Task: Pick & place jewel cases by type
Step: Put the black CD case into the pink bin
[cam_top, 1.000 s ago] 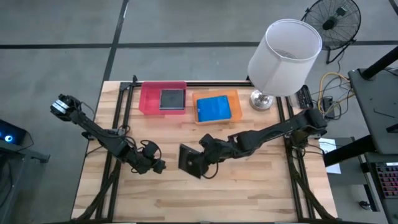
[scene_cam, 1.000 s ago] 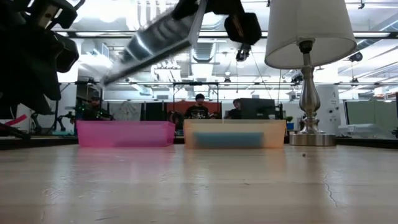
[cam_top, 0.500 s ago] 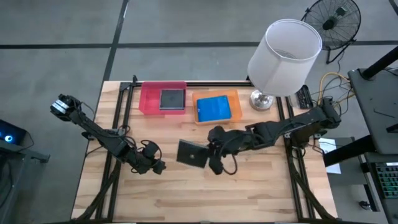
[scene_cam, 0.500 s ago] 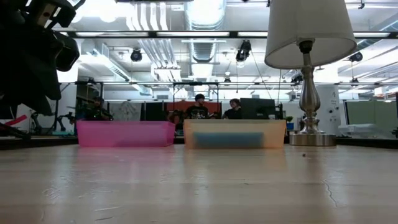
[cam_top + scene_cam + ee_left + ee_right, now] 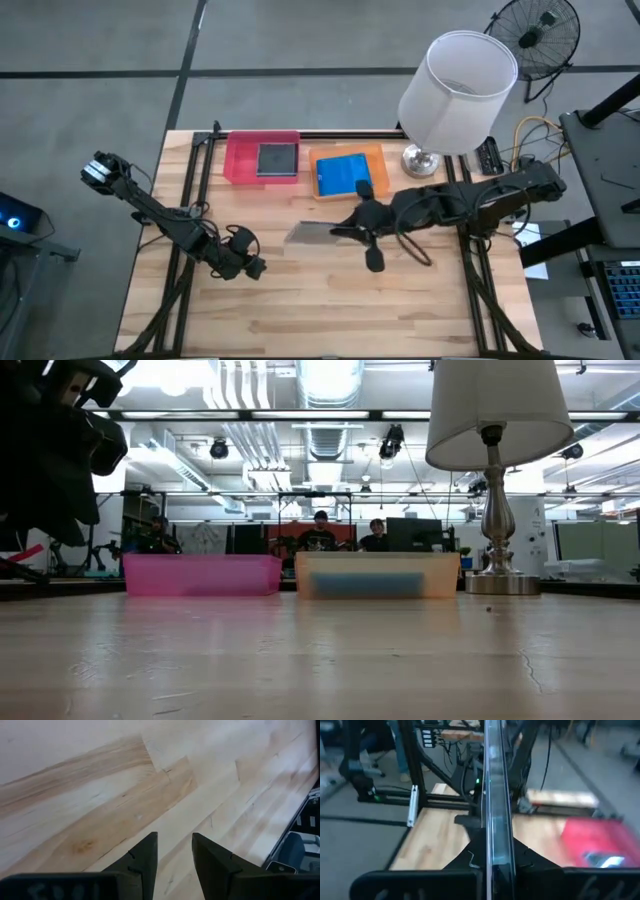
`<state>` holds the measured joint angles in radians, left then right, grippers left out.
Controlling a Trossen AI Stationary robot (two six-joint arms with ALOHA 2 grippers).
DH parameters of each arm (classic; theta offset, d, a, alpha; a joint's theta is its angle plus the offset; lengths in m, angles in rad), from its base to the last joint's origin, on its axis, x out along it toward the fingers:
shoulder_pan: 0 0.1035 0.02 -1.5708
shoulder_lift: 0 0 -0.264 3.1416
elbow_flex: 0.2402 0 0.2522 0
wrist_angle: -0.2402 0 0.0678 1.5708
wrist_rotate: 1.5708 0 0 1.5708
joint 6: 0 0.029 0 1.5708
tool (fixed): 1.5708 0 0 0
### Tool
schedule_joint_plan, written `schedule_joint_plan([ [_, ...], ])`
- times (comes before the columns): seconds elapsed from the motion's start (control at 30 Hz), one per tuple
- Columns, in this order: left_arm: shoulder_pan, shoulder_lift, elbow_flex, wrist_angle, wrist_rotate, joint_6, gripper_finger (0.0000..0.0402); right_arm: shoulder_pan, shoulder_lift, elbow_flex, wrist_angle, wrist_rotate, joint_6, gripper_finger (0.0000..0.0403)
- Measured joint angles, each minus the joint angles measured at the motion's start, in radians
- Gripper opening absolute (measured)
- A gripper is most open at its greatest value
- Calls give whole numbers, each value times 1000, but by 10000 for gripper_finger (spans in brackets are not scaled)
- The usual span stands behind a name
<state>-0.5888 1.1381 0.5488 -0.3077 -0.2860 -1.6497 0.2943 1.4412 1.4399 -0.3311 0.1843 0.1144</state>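
From above, a wooden table stood on a grey floor, with a white-shaded lamp at its far right corner and a fan beyond. A pink tray at the far edge held a dark square jewel case; the orange tray just beside it held a blue jewel case, how many stacked could not be told. The right gripper reached over mid-table, clamped on a dark jewel case seen tilted as a pale grey panel. The left gripper waited low over the table's left part, its fingers too small to judge there.

At table height, both trays showed against a workshop background with seated people, contents blurred behind the tray walls. A dark arm mass filled the upper left corner, cut off; the carried case was out of sight.

The left wrist camera showed bare wood and, at the right, the table's edge past the two fingers, parted by a narrow gap and grasping nothing.

The right wrist camera showed the held case edge-on, upright between the closed fingers, hiding much of the table; the pink tray was blurred beyond.
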Motion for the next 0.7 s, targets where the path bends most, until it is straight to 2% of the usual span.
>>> schedule_joint_plan([
  [0.3, 1, 0, -11, 0, -30, -30, 103, 0, -30, 0, 14, 0, -556, 13],
  [0.4, 1, 0, -11, 0, -71, -34, 103, -2, -28, 0, 38, 8, -638, 13],
  [0.7, 16, 0, -13, 0, -182, -19, 103, 0, -28, 0, 43, 170, -916, 13],
])
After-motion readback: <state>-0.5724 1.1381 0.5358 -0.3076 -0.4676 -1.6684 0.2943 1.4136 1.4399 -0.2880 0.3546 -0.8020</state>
